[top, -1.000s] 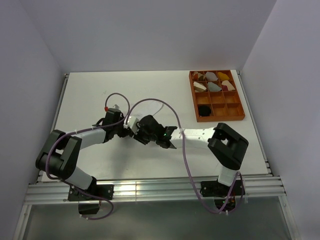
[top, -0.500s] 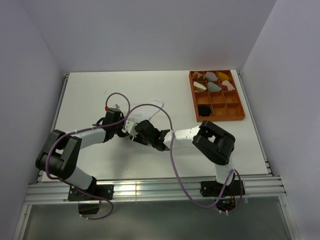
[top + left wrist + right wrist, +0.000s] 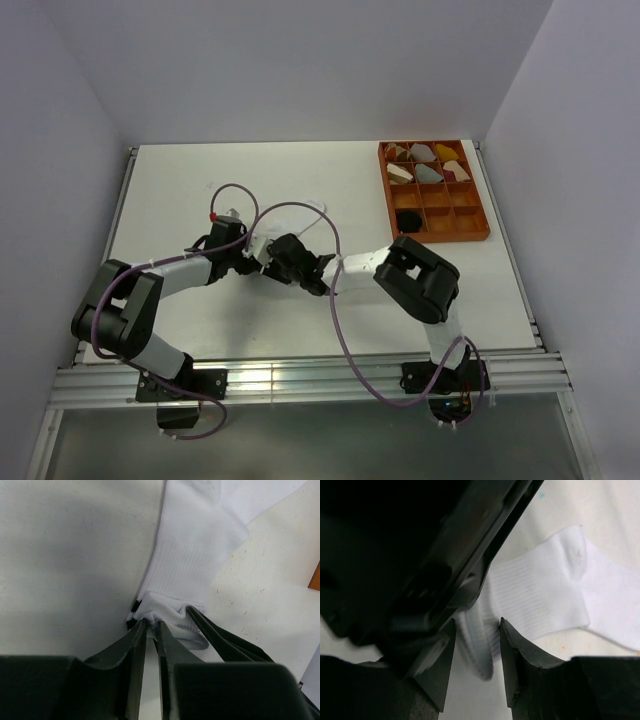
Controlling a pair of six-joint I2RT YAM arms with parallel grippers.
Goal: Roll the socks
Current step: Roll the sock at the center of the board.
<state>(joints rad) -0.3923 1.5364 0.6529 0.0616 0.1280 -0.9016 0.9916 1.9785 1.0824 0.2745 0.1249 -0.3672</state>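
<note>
Pinching white sock [image 3: 195, 555] cuff: left gripper [image 3: 151, 624] nearly closed on the black-striped edge, right gripper [image 3: 477, 625] closing on the same cuff just beside it.

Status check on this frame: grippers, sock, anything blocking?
Left gripper shut on cuff of white fabric ankle sock with black stripes. Right gripper straddles same cuff, grip unclear. Sock unrolled, flat on white table. Grippers crowd each other; no other obstruction seen.
</note>
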